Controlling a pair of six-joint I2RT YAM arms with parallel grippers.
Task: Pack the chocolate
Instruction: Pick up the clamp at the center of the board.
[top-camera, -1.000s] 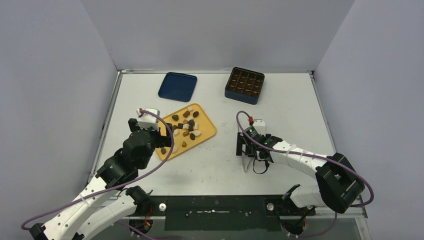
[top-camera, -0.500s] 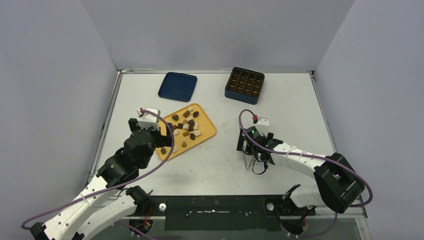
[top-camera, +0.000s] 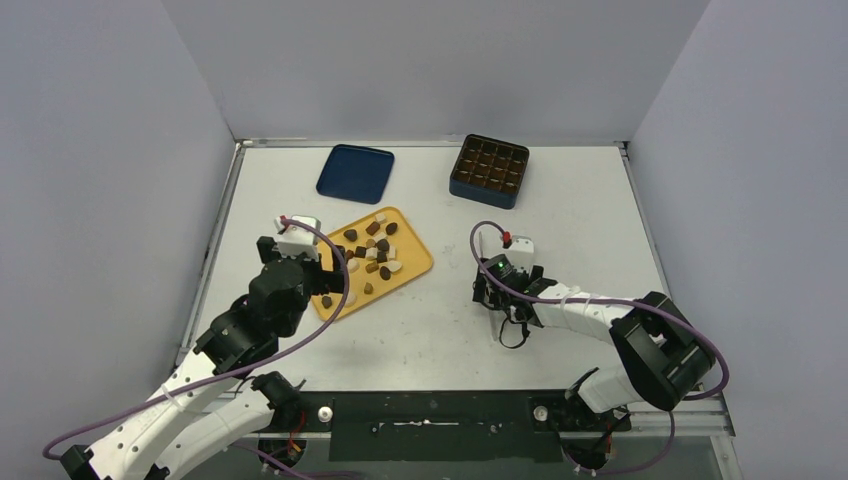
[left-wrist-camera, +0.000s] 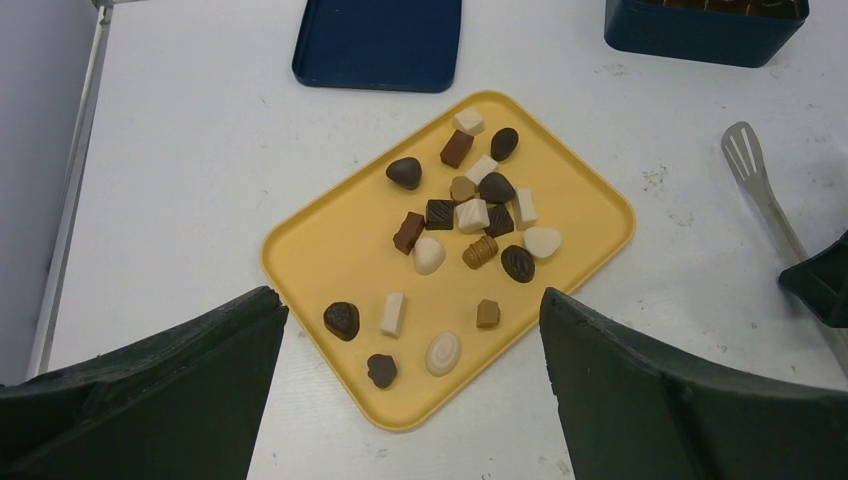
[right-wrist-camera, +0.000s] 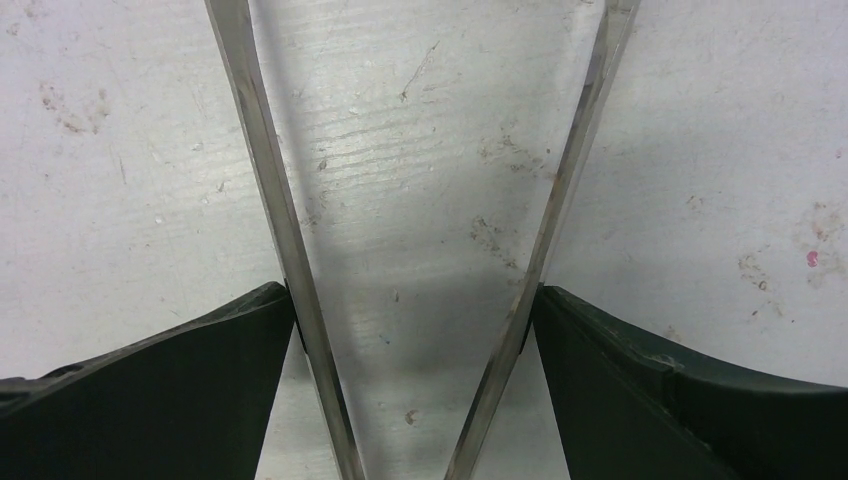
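The chocolate (top-camera: 370, 252), several tiny dark brown, caramel and white pieces, lies loose on a yellow tray (top-camera: 418, 262); the left wrist view shows the pieces (left-wrist-camera: 470, 215) and tray (left-wrist-camera: 330, 250) too. My left gripper (top-camera: 328, 268) is open and empty, hovering over the tray's near corner (left-wrist-camera: 408, 297). My right gripper (top-camera: 490, 296) sits low over the table right of the tray, its fingers pressed on the two arms of metal tongs (right-wrist-camera: 268, 190). The tongs' flat slotted tip (left-wrist-camera: 745, 150) points away from me. The dark blue gridded box (top-camera: 489, 170) stands at the back right.
A flat dark blue lid (top-camera: 355, 172) lies at the back, left of the box, and also shows in the left wrist view (left-wrist-camera: 378, 40). A purple cable (top-camera: 476, 232) loops above the right wrist. Grey walls enclose the table on three sides.
My right gripper has shifted slightly away from me and turned a little with the tongs. The left arm and the chocolates have not moved.
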